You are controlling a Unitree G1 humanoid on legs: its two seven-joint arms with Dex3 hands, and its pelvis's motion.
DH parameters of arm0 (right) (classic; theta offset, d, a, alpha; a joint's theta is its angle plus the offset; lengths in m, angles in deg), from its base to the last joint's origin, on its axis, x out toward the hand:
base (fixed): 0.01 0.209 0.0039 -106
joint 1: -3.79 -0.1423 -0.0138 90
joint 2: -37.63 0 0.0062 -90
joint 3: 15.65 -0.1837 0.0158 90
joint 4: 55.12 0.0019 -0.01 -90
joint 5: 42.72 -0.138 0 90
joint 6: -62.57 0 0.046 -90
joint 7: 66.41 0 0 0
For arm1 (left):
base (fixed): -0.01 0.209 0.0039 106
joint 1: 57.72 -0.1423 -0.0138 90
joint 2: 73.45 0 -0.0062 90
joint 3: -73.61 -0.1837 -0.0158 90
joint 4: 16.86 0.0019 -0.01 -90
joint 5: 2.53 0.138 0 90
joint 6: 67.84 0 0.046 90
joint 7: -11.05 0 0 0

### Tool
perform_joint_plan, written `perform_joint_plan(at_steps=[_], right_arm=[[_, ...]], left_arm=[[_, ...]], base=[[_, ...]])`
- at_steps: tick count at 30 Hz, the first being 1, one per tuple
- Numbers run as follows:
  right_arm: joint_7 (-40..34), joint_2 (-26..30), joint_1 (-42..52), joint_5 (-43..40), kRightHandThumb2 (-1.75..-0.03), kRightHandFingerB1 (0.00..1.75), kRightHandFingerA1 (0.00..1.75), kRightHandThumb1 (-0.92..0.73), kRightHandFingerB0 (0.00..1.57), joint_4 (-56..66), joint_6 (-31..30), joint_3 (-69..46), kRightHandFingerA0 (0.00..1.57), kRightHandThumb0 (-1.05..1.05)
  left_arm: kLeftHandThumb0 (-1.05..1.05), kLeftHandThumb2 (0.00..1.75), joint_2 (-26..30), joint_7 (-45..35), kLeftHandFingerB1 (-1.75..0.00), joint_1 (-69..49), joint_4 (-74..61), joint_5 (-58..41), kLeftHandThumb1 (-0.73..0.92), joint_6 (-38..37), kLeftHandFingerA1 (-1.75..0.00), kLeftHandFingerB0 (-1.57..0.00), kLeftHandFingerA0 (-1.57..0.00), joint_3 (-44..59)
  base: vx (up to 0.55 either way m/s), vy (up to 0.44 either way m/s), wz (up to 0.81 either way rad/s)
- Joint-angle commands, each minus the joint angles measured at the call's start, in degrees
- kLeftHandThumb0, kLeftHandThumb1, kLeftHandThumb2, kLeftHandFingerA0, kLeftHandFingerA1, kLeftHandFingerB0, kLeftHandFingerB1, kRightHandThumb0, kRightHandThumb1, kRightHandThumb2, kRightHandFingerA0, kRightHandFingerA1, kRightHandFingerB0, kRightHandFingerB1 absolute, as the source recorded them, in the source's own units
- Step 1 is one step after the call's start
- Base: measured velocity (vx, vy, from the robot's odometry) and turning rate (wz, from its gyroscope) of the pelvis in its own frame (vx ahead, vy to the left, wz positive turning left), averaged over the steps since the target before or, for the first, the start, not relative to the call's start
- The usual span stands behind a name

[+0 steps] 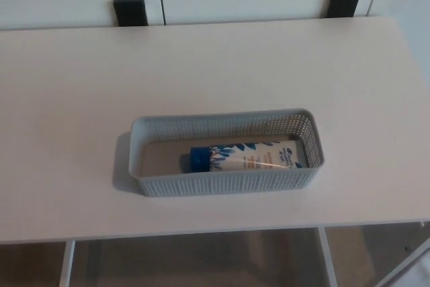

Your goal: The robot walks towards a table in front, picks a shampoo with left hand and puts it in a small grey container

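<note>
Inside the small grey container [228, 185], the shampoo tube [250, 156] lies flat on its side along the container's length. Its blue cap [199, 158] points toward the robot's left and its flat end lies close to the right-hand wall. Nothing pokes over the rim. The container sits near the front edge of the white table [222, 65], with bare tabletop all around it.

By the look of it the putting-in is done, so the step in hand is only to keep clear. Any arm movement should pass high and wide of the container, which looks light and would likely slide if brushed, with the table's edge not far off.

Neither the left hand nor the right hand shows, so whether they are released or clenched cannot be told. The print on the tube is too blurred to read. Two black blocks [130, 11] at the far edge are partly hidden by the table, and what they are is unclear. Beneath the table, pale legs and another pale frame piece can be made out.
</note>
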Motion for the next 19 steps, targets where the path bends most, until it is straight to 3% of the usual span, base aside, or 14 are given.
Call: perform_joint_plan(at_steps=[1, 3, 4, 5, 6, 7, 9, 10, 11, 15, 16, 17, 18, 19], right_arm=[[-1.9, 1.43, -0.65, 1.29, -0.59, 0.43, 0.49, -0.63, 0.64, -0.87, -1.05, 0.88, 0.83, -0.32], [-2.13, 1.56, -0.63, 1.38, -0.59, 0.43, 0.48, -0.64, 0.63, -0.6, -0.56, 1.04, 0.83, -0.33], [-2.08, 1.75, -0.41, 1.33, -0.59, 0.43, 0.48, -0.65, 0.63, -0.59, -0.83, 1.04, 0.83, -0.34], [-2.11, 1.57, -0.37, 1.15, -0.59, 0.44, 0.49, -0.64, 0.65, -0.67, -0.76, 0.91, 0.84, -0.34], [-2.12, 1.49, -0.36, 1.07, -0.59, 0.44, 0.49, -0.64, 0.65, -0.7, -0.71, 0.86, 0.84, -0.34], [-2.35, 1.43, -0.22, 1.05, -0.59, 0.44, 0.49, -0.63, 0.65, -0.76, -0.7, 0.85, 0.85, -0.34], [-2.24, 1.51, 0.24, 1.25, -0.59, 0.44, 0.48, -0.63, 0.64, -0.63, -0.6, 1.09, 0.82, -0.32], [-2.26, 1.41, 0.54, 1.12, -0.59, 0.44, 0.49, -0.63, 0.64, -0.22, -0.28, 1.05, 0.83, -0.33], [-2.44, 1.1, 0.41, 1.01, -0.59, 0.44, 0.5, -0.64, 0.65, -0.18, -0.06, 0.98, 0.83, -0.32], [-2.67, 0.98, 0.17, 0.88, -0.59, 0.44, 0.49, -0.64, 0.65, -0.35, -0.27, 0.83, 0.84, -0.31], [-2.69, 1.01, -0.01, 0.87, -0.59, 0.44, 0.49, -0.64, 0.64, -0.45, -0.35, 0.8, 0.83, -0.31], [-2.54, 1.07, -0.09, 0.74, -0.59, 0.44, 0.49, -0.65, 0.63, -0.04, -0.29, 0.74, 0.82, -0.32], [-2.46, 1.15, -0.27, 0.68, -0.59, 0.44, 0.48, -0.64, 0.64, 0.06, -0.28, 0.68, 0.83, -0.32], [-2.46, 1.15, -0.27, 0.68, -0.59, 0.44, 0.48, -0.64, 0.64, 0.06, -0.28, 0.68, 0.83, -0.32]], left_arm=[[-0.3, 0.62, 4.35, 15.62, -0.36, 24.43, 34.15, 16.43, 0.73, -5.24, -0.44, -0.41, -0.57, -10.82], [-0.34, 0.61, 4.23, 17.83, -0.35, 28.08, 36.92, 17.82, 0.71, -3.62, -0.43, -0.41, -0.59, -12.97], [-0.43, 0.83, 4.02, 18.99, -0.48, 31.39, 38.55, 18.64, 0.58, -1.56, -0.57, -0.33, -0.52, -14.44], [-0.37, 0.61, 3.86, 19.6, -0.41, 32.7, 38.54, 18.19, 0.68, -0.52, -0.48, -0.49, -0.61, -14.44], [-0.37, 0.61, 3.85, 19.93, -0.41, 33.34, 38.92, 17.86, 0.68, -0.37, -0.48, -0.49, -0.61, -14.59], [-0.38, 0.6, 3.03, 22.32, -0.45, 35.59, 40.3, 17.68, 0.68, -0.79, -0.49, -0.59, -0.67, -14.87], [-0.39, 0.6, 1.75, 25.49, -0.45, 36.54, 41.08, 16.54, 0.66, -1.17, -0.49, -0.56, -0.66, -14.27], [-0.44, 0.8, -0.64, 30.13, -0.54, 37.36, 41.91, 14.49, 0.51, -2.41, -0.61, -0.47, -0.64, -12.44], [-0.35, 0.58, -2.96, 31.99, -0.39, 37.54, 41.33, 11.93, 0.64, -3.79, -0.47, -0.46, -0.66, -10.11], [-0.35, 0.59, -6.97, 31.75, -0.36, 38.0, 42.35, 6.48, 0.65, -6.57, -0.47, -0.44, -0.61, -5.81], [-0.33, 0.59, -7.4, 31.79, -0.35, 38.15, 43.13, 6.45, 0.65, -7.53, -0.51, -0.43, -0.64, -5.73], [-0.3, 0.59, -8.01, 30.48, -0.35, 37.42, 43.99, 6.01, 0.64, -10.06, -0.67, -0.4, -0.69, -5.35], [-0.35, 0.76, -8.16, 29.93, -0.45, 37.02, 43.99, 5.96, 0.5, -10.93, -0.73, -0.32, -0.68, -5.33], [-0.35, 0.76, -8.16, 29.93, -0.45, 37.02, 43.99, 5.96, 0.5, -10.93, -0.73, -0.32, -0.68, -5.33]], base=[[0.0, 0.0, 0.0], [0.0, 0.0, 0.0], [0.0, 0.0, 0.0], [0.0, 0.0, 0.0], [0.0, 0.0, 0.0], [0.0, 0.0, 0.0], [0.0, 0.0, 0.0], [0.0, 0.0, 0.0], [0.0, 0.0, 0.0], [0.0, 0.0, 0.0], [0.0, 0.0, 0.0], [0.0, 0.0, 0.0], [0.0, 0.0, 0.0], [0.0, 0.0, 0.0]])
